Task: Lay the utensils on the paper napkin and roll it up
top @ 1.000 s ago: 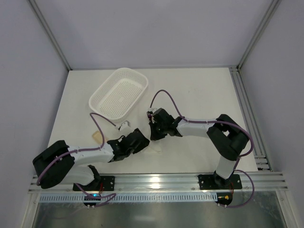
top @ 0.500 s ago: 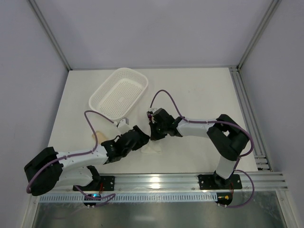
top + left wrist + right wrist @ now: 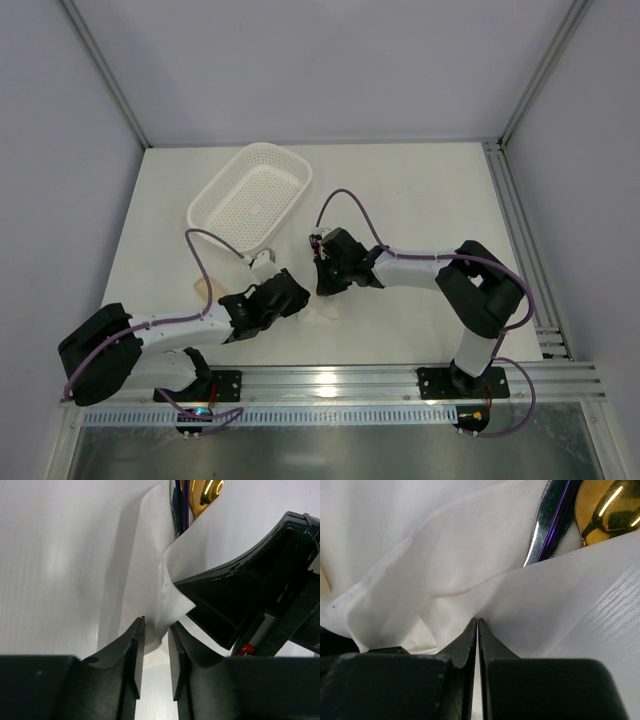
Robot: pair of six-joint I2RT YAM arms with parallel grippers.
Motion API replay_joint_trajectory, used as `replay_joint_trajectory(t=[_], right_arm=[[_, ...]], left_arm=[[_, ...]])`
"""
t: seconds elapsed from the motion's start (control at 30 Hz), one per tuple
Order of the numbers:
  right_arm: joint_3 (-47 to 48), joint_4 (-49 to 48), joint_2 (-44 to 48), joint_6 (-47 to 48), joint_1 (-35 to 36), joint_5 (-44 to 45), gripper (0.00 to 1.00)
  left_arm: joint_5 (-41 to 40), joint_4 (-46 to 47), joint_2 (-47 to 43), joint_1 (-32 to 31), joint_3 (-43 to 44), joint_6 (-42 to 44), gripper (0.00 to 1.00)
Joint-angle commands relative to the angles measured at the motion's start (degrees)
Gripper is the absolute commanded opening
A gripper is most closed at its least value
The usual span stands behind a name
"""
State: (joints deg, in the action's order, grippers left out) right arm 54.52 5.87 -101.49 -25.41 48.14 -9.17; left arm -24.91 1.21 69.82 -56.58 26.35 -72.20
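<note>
The paper napkin (image 3: 322, 316) lies crumpled between both grippers near the table's front middle. In the right wrist view it (image 3: 445, 565) is folded over the utensils. Only the gold spoon bowl (image 3: 607, 510) and a silver-purple handle (image 3: 550, 520) stick out. My right gripper (image 3: 478, 621) has its tips pressed together at a napkin fold. In the left wrist view the gold spoon (image 3: 205, 495) and dark handles (image 3: 177, 505) peek from the napkin (image 3: 150, 555). My left gripper (image 3: 154, 630) is narrowly open, with a napkin corner between its tips. The right gripper's black body (image 3: 240, 600) lies just to its right.
A white perforated basket (image 3: 250, 195) stands at the back left. A flat beige slab (image 3: 205, 288) lies left of the left gripper, partly under the left arm's cable. Metal rails run along the table's right side (image 3: 520, 240).
The left arm's elbow swung out and back, and its gripper shifted slightly beside the napkin. The right arm has stayed put.
</note>
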Motion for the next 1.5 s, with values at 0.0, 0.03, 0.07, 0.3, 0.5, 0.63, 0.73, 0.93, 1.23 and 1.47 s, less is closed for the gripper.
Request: replay_joint_trajectory(t=[0.0,0.03,0.07,0.3,0.5,0.63,0.73,0.93,1.23,1.47], right_arm=[[-2.23,3.8,-0.81,1.33,0.11,1.08,0.04],[-2.23,3.89,-0.64,1.24,0.11,1.08,0.04],[-2.23,3.8,-0.64,1.24,0.11,1.08,0.04],[-2.66,2.92,-0.64,0.18,0.03,0.29,0.04],[-3.89,0.82,0.15,-1.92,0.02,-0.24,0.04],[-4.42,0.02,0.5,-2.71,-0.06,-0.24,0.04],[-5.13,-1.29,0.68,-3.77,-0.24,-0.76,0.04],[-6.36,-3.14,1.38,-5.17,-0.85,-2.08,0.04],[-8.2,-5.6,2.0,-7.9,-2.0,-4.19,0.04],[-8.29,-7.01,1.91,-8.16,-2.09,-4.28,0.04]], left_arm=[[-1.9,-0.25,1.28,-0.2,3.35,2.77,0.26],[-1.64,-0.25,1.54,-0.2,3.71,3.12,0.2],[-1.11,-0.16,2.15,-0.2,4.06,3.47,0.17],[1.52,1.77,3.83,-0.2,7.4,5.76,0.0],[2.67,5.55,5.5,-0.2,7.58,4.62,0.0],[3.63,6.96,5.76,-0.2,7.84,3.39,0.0],[4.42,8.71,6.11,-0.2,7.67,1.99,0.0],[4.17,11.79,5.86,-0.2,4.95,-2.32,0.0],[2.93,15.65,1.9,-0.2,1.78,-9.09,0.0],[2.05,13.55,1.8,-0.2,4.06,-10.24,0.0]])
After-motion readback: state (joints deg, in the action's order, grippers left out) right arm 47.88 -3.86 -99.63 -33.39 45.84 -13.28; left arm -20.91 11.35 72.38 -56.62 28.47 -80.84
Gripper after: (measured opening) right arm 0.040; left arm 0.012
